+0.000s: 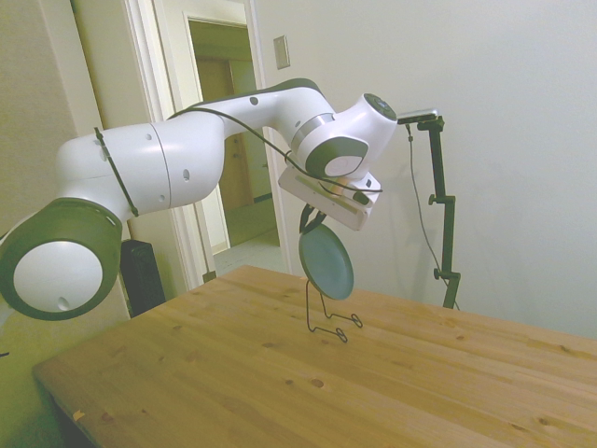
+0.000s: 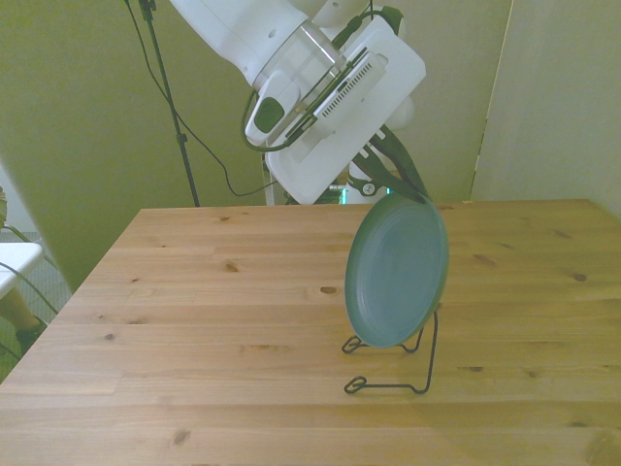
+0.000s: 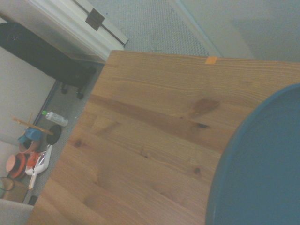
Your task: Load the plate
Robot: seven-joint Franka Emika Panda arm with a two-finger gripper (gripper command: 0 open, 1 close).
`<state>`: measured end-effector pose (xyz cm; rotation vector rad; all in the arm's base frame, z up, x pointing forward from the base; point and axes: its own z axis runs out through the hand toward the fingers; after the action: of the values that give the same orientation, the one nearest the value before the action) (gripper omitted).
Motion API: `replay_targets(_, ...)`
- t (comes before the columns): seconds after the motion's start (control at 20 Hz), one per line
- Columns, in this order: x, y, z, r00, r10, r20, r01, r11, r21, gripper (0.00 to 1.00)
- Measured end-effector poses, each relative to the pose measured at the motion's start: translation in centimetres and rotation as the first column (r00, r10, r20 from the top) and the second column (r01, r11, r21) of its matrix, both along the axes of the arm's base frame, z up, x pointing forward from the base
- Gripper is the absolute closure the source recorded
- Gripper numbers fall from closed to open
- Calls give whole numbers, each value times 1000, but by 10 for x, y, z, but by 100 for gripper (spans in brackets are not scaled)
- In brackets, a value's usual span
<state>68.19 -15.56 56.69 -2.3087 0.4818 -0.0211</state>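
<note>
Nearest me in the front view, right of centre, a thin black wire rack (image 2: 393, 364) stands on the wooden desk (image 2: 194, 320). I see the round green plate (image 2: 396, 272) upright over it, its top rim pinched by the dark fingers (image 2: 400, 175); their tips are partly hidden.

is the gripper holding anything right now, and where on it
Yes: the gripper holds the green plate by its top rim, on edge, over the wire rack on the table. Whether the plate's bottom edge touches the rack cannot be told.
</note>
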Motion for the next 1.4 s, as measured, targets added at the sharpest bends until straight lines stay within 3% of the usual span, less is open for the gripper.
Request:
replay_targets(0.3, 1, 1, -24, 999, 37, -9, -36, 999, 20, 100)
replay_targets(1.4, 10, 5, -46, 999, 19, 36, -21, 998, 53, 100)
